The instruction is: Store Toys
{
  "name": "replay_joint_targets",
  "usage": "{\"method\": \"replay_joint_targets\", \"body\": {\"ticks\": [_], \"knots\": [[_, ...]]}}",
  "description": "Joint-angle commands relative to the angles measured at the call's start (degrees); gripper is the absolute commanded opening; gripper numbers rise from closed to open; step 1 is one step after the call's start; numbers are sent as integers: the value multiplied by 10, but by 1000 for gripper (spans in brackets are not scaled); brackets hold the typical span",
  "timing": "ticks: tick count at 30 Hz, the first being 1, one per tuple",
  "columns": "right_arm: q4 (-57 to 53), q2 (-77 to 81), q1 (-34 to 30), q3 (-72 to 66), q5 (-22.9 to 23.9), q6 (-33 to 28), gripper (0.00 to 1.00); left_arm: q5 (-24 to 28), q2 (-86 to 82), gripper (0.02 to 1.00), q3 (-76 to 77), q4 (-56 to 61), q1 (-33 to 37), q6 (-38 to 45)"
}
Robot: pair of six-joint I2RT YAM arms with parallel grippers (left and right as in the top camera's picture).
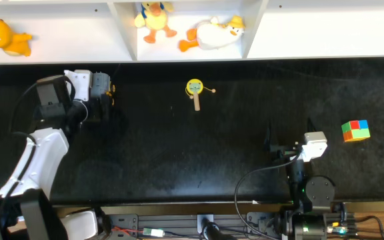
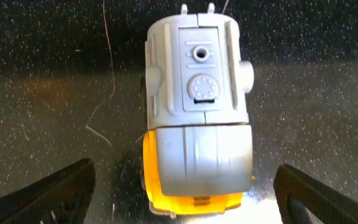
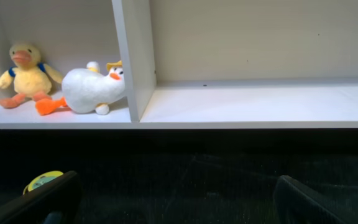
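Observation:
A grey and yellow toy vehicle [image 2: 197, 106] lies on the black table [image 1: 179, 153] at the far left, in front of the shelf. My left gripper [image 2: 185, 169] is open, one finger on either side of the toy and clear of it; in the top view the left gripper [image 1: 101, 99] sits right at the toy [image 1: 103, 85]. A yellow rattle drum [image 1: 195, 89] lies mid-table and a coloured cube [image 1: 355, 131] at the right. My right gripper [image 3: 178, 180] is open and holds nothing, raised near the front right [image 1: 273, 141], facing the shelf.
The white shelf [image 1: 192, 55] runs along the back. An orange duck [image 1: 5, 37] sits in its left compartment. The middle compartment holds a yellow duck plush [image 1: 154, 20] and a white duck plush [image 1: 212, 33]. The right compartment [image 3: 260, 102] is bare.

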Motion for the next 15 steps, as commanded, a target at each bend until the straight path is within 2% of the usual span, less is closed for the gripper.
{"method": "replay_joint_targets", "body": {"ticks": [1, 4, 9, 15], "knots": [[3, -4, 3, -7, 2, -2, 996, -2, 15, 930, -1, 19, -3, -4], [3, -4, 3, -7, 2, -2, 993, -2, 21, 895, -1, 31, -3, -4], [3, -4, 3, -7, 2, -2, 996, -2, 22, 647, -1, 48, -3, -4], [3, -4, 3, -7, 2, -2, 996, -2, 22, 485, -1, 50, -3, -4]]}}
